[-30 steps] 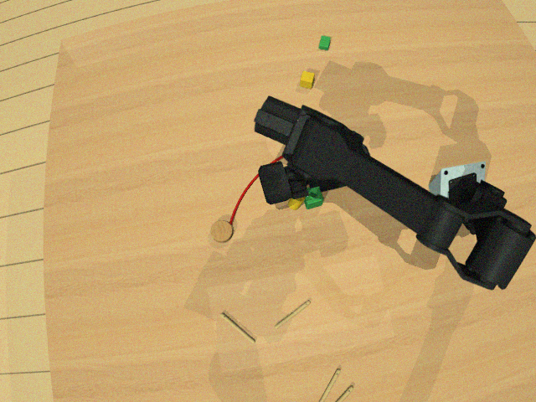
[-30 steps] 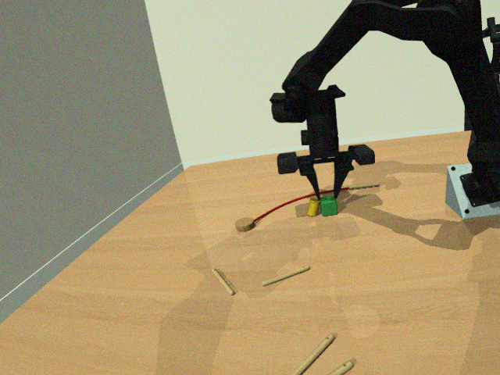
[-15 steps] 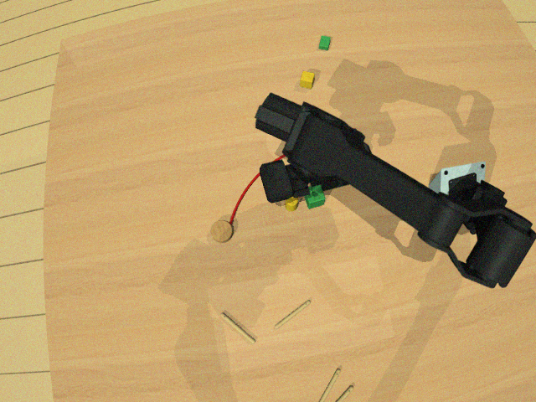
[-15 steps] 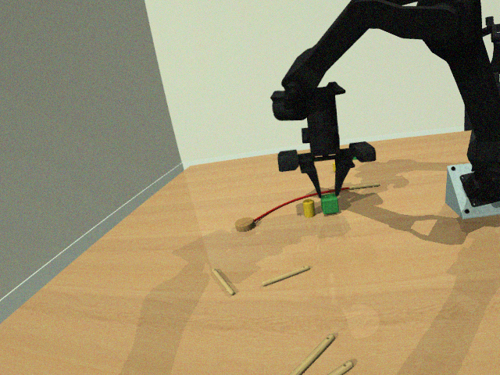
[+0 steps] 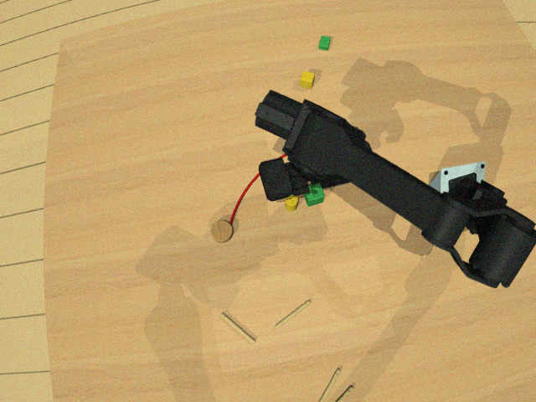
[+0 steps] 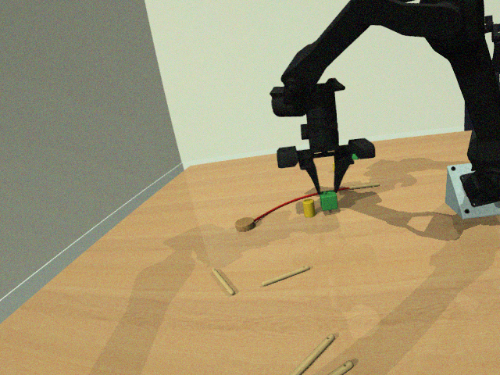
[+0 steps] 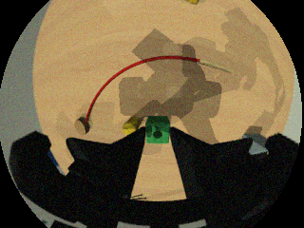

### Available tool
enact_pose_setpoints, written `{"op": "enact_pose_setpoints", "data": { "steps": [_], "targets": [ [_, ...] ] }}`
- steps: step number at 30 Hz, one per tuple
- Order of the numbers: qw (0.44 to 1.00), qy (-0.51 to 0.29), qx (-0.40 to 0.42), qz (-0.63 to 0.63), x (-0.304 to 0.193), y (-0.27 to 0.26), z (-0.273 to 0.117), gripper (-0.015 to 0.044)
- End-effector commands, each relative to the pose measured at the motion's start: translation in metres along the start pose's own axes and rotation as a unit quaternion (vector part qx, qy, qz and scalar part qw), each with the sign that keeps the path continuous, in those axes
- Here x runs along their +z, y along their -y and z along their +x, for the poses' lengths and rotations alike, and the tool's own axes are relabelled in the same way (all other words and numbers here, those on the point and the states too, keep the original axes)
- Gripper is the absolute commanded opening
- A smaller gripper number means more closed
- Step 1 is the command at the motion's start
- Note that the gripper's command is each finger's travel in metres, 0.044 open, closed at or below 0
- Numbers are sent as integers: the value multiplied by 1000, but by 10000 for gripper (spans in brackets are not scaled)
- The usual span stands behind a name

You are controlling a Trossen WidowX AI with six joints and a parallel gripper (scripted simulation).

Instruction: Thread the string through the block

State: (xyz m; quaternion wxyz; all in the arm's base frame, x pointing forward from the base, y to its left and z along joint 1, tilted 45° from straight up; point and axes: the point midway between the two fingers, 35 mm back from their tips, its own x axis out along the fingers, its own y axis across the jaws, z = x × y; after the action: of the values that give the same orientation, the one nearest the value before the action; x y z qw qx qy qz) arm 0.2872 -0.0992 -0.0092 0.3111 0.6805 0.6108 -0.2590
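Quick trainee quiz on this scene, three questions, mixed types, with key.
1. What is between the fingers of the gripper?
A) yellow cube
B) green block
C) loose stick
2. True or false: the end stick is outside the block's hole.
3. Fill in: the red string joins the end stick to the ____.

Key: 1 B; 2 true; 3 button.
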Motion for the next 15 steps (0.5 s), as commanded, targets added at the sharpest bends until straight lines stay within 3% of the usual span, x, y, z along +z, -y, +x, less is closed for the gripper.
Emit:
{"op": "enact_pose_setpoints", "data": {
  "steps": [1, 15],
  "targets": [
    [1000, 26, -1, -2, -4, 0, 0, 0],
    [991, 136, -2, -5, -19, 0, 3, 0]
  ]
}}
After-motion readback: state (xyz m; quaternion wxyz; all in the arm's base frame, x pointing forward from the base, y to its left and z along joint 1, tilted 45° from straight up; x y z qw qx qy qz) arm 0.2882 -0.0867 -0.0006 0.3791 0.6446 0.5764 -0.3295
